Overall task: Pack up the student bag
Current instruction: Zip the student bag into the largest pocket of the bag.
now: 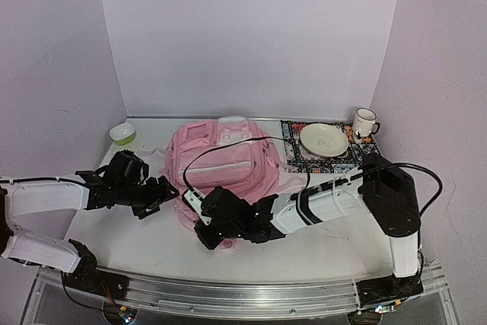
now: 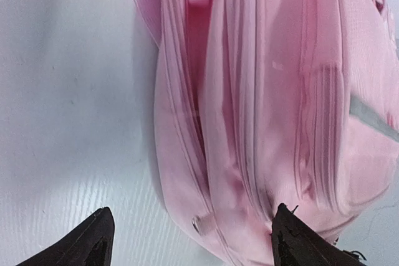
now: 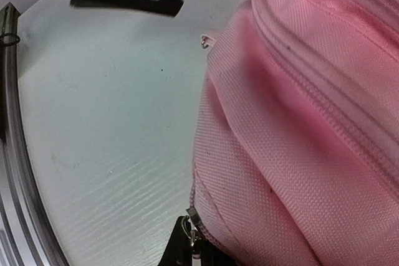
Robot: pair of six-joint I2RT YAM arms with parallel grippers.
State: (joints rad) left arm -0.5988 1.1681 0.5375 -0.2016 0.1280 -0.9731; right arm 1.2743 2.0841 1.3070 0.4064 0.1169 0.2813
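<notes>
Left wrist: left end effector [image 2: 191,213] wide astride student bag [image 2: 262,91] edge; right end effector [image 1: 207,232] opening unclear.

the student bag [image 3: 299,123] is matt woven pink cloth with metal zipper pulls.

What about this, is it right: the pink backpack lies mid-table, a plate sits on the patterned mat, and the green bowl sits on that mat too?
Not quite. The green bowl stands on the bare table across the pink backpack from the patterned mat, not on it. The plate does sit on the mat. The top external view shows this.
</notes>
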